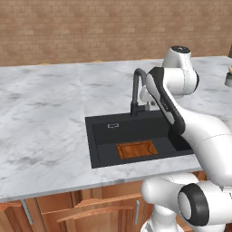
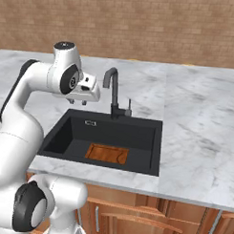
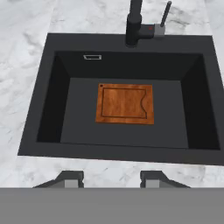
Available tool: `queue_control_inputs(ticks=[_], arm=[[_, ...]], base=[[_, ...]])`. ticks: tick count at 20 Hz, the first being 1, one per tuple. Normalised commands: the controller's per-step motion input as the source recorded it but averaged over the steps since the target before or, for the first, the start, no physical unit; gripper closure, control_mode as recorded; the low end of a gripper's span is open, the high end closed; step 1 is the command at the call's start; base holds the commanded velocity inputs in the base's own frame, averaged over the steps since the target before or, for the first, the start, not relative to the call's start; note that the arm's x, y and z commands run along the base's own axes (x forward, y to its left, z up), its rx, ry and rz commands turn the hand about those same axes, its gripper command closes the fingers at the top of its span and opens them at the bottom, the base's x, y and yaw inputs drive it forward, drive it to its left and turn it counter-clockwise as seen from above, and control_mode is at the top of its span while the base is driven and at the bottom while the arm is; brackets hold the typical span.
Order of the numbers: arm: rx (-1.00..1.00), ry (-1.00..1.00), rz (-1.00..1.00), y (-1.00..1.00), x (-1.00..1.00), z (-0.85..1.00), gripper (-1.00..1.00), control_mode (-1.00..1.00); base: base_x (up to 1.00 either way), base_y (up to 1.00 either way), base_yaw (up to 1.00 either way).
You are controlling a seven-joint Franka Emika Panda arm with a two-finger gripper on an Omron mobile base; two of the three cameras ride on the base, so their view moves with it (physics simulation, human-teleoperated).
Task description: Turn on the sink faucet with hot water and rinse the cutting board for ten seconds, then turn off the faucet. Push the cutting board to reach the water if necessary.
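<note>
The black sink (image 1: pixel 131 130) (image 2: pixel 137 134) (image 3: pixel 78 113) is set into the marble counter. A small orange-brown cutting board (image 1: pixel 137 149) (image 2: pixel 106 154) (image 3: pixel 126 104) lies flat on the basin floor, around its middle. The black gooseneck sink faucet (image 1: pixel 136 90) (image 2: pixel 112 92) (image 3: pixel 133 24) stands behind the basin, its thin side lever (image 2: pixel 129 106) (image 3: pixel 165 15) upright at the base. My gripper (image 2: pixel 77 102) (image 3: pixel 110 179) hangs open above the front of the sink, pointing down, with nothing between its fingertips (image 3: pixel 70 178). Water is out of view.
Grey-white marble counter (image 1: pixel 45 118) (image 2: pixel 199 131) stretches on both sides of the sink, with a brick wall (image 1: pixel 90 27) behind. A small object (image 1: pixel 229 78) sits at the counter's far right edge. Wooden cabinet fronts (image 2: pixel 149 215) lie below.
</note>
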Motion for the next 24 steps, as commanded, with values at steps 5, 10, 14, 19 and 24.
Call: queue_control_inputs(ticks=[5,10,14,19,24], arm=[[0.00,-0.07,0.03,-0.16,-0.05,0.00,-1.00,-1.00],[0.00,-0.14,0.01,-0.59,0.00,0.00,-1.00,-1.00],[0.00,-0.14,0.00,-0.66,0.02,0.00,-1.00,-1.00],[0.05,-0.17,0.02,-0.70,0.09,-0.09,-1.00,-1.00],[0.05,-0.21,0.03,-0.55,0.17,-0.19,-1.00,-1.00]], base=[[0.00,0.00,0.00],[0.00,0.00,0.00],[0.00,0.00,0.00],[0.00,0.00,0.00],[0.00,0.00,0.00]])
